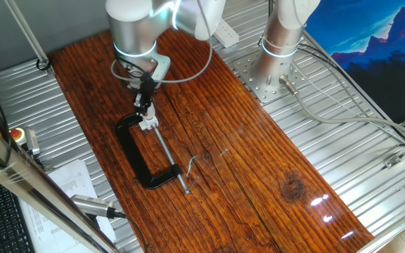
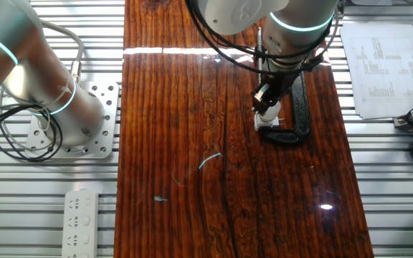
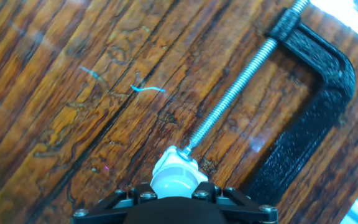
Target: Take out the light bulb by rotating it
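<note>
End effector (image 3: 174, 194) clamped on light bulb (image 3: 174, 176); fingertips cropped, bulb base hidden behind clamp (image 3: 316, 112).

Dark striped wooden tabletop (image 1: 259, 161) on ribbed metal decking (image 1: 343, 140), bright lamp glare, blue mountain poster (image 1: 378, 42) behind.

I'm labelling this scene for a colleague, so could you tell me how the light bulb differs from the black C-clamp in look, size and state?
The light bulb is whitish, smooth and rounded; the C-clamp is black, rough-textured and C-shaped. The bulb is tiny, while the clamp is far larger and spans much of the hand view. The bulb sits at the gripper, whereas the clamp lies flat on the wooden table. Both sit along the clamp's steel screw.
</note>
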{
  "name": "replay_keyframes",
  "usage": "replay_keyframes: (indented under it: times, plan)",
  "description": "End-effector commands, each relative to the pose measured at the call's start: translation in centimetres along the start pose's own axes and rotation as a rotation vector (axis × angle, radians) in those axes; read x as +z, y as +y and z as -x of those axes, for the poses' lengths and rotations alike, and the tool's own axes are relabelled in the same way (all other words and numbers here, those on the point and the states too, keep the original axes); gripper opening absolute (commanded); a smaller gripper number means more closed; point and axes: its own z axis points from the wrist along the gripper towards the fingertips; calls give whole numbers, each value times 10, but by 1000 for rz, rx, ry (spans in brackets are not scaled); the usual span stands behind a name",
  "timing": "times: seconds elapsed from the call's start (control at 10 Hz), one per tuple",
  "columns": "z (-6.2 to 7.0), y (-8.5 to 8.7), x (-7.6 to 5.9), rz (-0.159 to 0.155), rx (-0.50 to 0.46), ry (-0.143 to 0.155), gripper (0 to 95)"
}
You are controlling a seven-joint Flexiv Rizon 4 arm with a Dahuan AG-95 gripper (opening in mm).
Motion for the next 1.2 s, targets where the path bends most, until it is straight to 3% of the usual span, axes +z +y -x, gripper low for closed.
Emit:
replay_keyframes:
  times: [0.1,0.6,1.2]
  plan:
    - [0,-1,0,-9,-61,10,0]
    - [-1,-1,0,-19,-206,20,0]
    - [-1,-2,0,-22,-373,7,0]
